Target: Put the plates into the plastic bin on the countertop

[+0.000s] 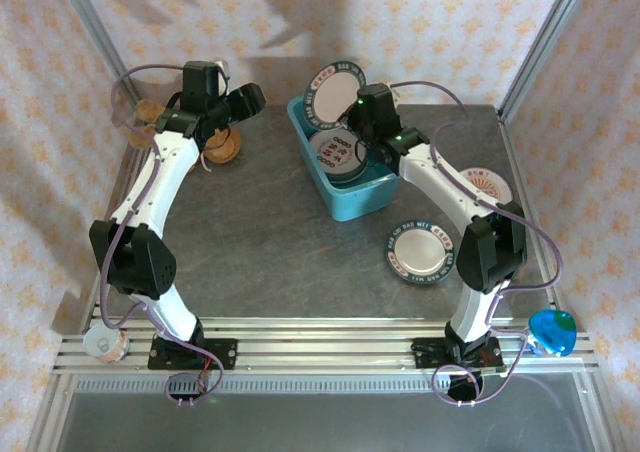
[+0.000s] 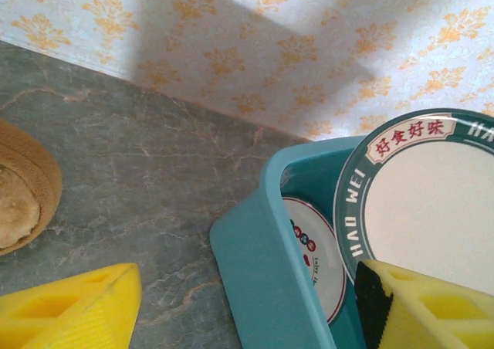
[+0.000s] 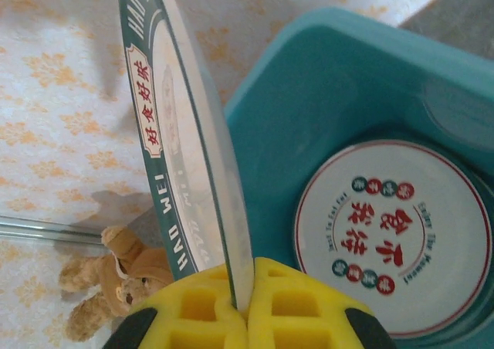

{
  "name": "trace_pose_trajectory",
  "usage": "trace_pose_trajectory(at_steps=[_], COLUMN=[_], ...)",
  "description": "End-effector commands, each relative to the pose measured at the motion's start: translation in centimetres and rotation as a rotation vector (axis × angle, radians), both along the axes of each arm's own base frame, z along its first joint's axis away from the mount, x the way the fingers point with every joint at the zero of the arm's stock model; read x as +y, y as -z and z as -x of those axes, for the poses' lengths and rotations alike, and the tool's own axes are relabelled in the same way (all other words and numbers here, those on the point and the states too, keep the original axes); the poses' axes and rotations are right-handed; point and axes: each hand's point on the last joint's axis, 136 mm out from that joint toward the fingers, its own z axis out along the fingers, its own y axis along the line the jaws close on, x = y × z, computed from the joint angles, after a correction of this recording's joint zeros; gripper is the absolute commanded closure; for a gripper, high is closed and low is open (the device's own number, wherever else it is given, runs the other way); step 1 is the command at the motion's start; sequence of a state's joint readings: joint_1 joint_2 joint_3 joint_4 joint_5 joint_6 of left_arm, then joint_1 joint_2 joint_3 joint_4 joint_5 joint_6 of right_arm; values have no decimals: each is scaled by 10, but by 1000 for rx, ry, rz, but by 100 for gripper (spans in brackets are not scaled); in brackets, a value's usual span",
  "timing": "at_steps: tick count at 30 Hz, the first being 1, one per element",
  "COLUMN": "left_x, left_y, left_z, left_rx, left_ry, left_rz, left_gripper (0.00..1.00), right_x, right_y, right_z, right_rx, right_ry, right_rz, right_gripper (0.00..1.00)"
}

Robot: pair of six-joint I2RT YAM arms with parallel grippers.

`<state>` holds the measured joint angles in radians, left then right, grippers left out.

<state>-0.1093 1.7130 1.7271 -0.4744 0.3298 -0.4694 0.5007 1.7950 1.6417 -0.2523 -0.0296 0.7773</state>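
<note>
While right claw [image 3: 247, 306] clamps one plate [image 3: 179, 152], left claw [image 2: 247, 306] gapes; two plates [image 1: 420, 250] [image 1: 486, 184] lie on the countertop [image 1: 260, 232].

Green-rim plate [image 2: 432, 210] reads "HAO WEI" in white caps on its rim, w/ red chars 好食好味 on a cream label. Red-rim plate [image 3: 386, 237] lying in the plastic bin [image 3: 324, 79] has big red Chinese chars at centre; the small print round them includes "Enjoy The Moment".

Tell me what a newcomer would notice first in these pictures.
The right gripper, shut on a round white plate with a dark green lettered rim, holds it on edge at the far end of the teal-blue rectangular plastic bin. A red-printed white plate lies flat inside the bin.
</note>
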Motion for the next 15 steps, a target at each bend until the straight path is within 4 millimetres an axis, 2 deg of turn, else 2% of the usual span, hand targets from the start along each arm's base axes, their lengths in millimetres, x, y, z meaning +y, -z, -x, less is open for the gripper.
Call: trace_pose_trajectory(at_steps=[1, 7, 15], left_x=[-4, -5, -5], left_y=[-9, 12, 33], left_z=[-7, -4, 3], left_rx=[-54, -5, 54], left_ry=[33, 36, 48], left_rz=[4, 9, -2], left_gripper=[26, 26, 27], right_x=[-8, -17, -7], right_y=[6, 36, 84], right_z=[4, 9, 2], right_rx=[71, 197, 312], right_ry=[81, 142, 186], right_rz=[-57, -38, -91], right_gripper=[100, 100, 100])
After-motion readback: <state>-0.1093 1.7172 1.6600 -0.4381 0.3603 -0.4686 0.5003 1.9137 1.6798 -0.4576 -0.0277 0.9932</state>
